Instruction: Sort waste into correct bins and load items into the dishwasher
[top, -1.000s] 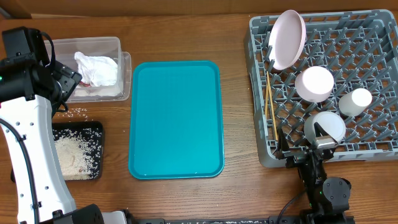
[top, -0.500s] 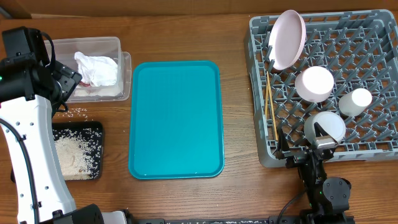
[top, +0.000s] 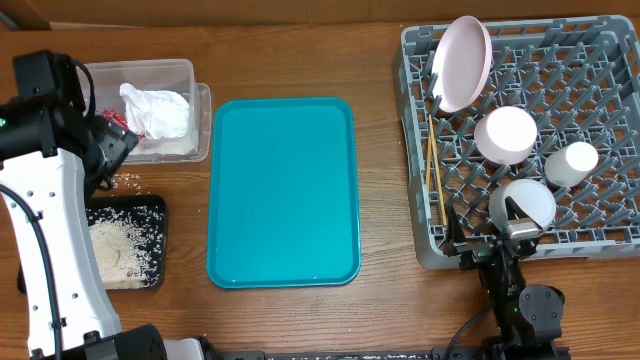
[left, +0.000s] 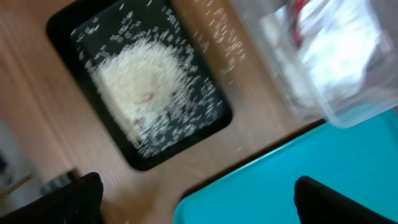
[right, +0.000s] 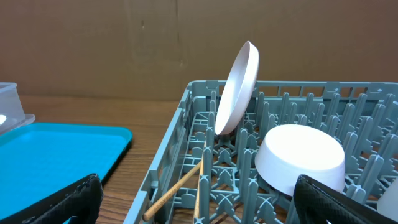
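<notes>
The sorting looked all but finished: the crumpled white paper napkin (top: 157, 108) lay inside the clear rectangular plastic tub (top: 190, 72), with a sliver of red beside it that was probably the small red wrapper (left: 300, 9), though the blurred left wrist view left that unsure. The heap of white rice grains (top: 118, 250) sat in the shallow black rectangular tray (top: 152, 206), and only a scatter of loose grains (top: 125, 181) remained on the wooden table (top: 380, 300) between tub and tray. The large square grey plastic dish rack (top: 600, 60) held the large white round plate (top: 462, 62) standing on edge, the smaller white dish (top: 506, 134), the white cup (top: 572, 163), the white bowl (top: 525, 200) and the thin wooden chopsticks (top: 435, 175) along its left side. The flat teal tray (top: 283, 190) carried nothing. The left gripper (left: 199, 199) hung spread wide over the black tray's edge, gripping nothing; the right gripper (right: 199, 199), equally spread, sat low before the rack.
</notes>
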